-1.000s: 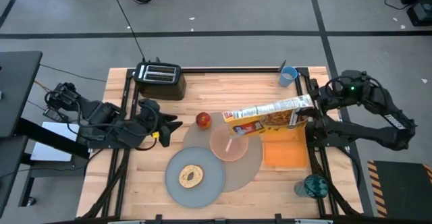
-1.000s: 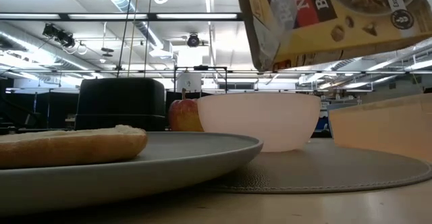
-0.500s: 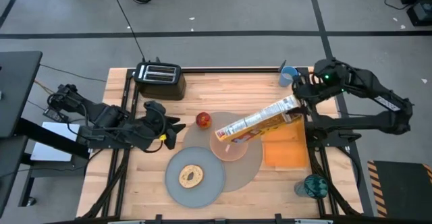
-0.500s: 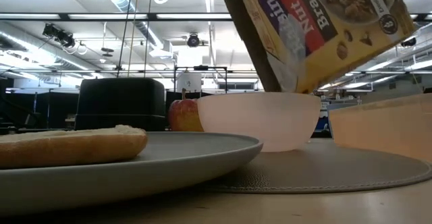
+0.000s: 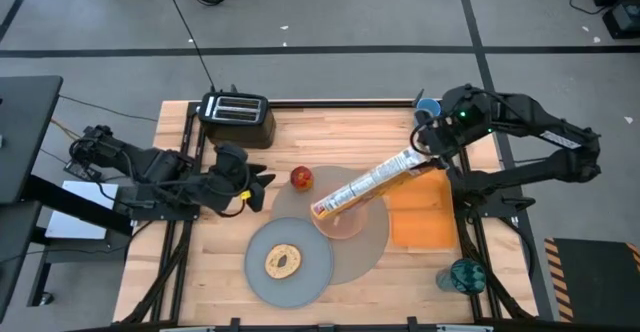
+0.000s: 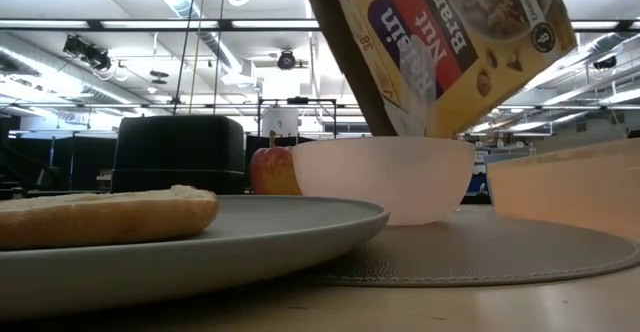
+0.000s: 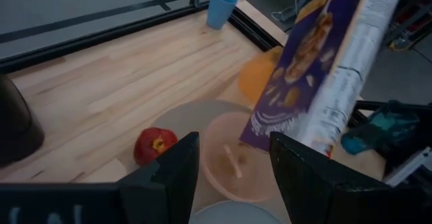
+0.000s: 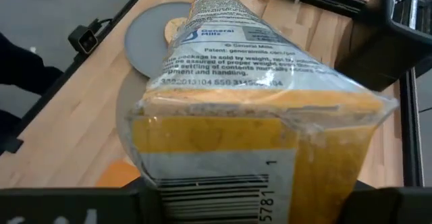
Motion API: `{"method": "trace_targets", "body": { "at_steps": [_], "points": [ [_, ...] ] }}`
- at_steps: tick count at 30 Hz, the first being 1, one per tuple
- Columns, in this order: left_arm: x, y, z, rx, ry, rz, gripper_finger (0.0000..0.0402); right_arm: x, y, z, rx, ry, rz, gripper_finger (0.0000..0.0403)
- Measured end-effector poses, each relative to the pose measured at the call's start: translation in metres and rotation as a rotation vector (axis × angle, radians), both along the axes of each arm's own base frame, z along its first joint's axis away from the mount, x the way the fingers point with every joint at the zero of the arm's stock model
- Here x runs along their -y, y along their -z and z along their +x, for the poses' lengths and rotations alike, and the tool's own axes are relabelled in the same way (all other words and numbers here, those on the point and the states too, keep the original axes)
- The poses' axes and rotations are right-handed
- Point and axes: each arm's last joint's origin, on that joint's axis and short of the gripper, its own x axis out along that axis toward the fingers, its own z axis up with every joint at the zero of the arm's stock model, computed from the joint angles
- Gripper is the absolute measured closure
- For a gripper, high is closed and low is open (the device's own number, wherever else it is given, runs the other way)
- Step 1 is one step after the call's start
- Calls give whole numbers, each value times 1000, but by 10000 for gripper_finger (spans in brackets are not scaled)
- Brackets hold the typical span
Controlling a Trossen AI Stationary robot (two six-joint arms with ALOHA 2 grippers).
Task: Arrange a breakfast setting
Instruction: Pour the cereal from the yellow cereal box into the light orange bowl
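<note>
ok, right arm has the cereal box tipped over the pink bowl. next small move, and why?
Probably hold this tilt, or tip slightly further. The right tool grips the cereal box by its upper end, with its lower end over the pink bowl, and in the low view just above the rim. No cereal shows in the bowl, only the spoon. The left tool waits open beside the apple.

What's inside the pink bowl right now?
A spoon lies in the pink bowl. The tilted cereal box hangs over it and hides part of the inside; no cereal shows.
</note>
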Motion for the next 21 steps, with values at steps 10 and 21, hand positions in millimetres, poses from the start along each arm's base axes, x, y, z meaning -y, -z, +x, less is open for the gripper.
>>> {"method": "trace_targets", "body": {
  "at_steps": [10, 21],
  "points": [
    [-6, 0, 2, -23, -3, 41, 214, -5, -13, 17, -5, -25, -74, 250],
    [-6, 0, 2, -21, -4, 38, 214, -10, -8, 29, -69, -59, -90, 250]
  ]
}}
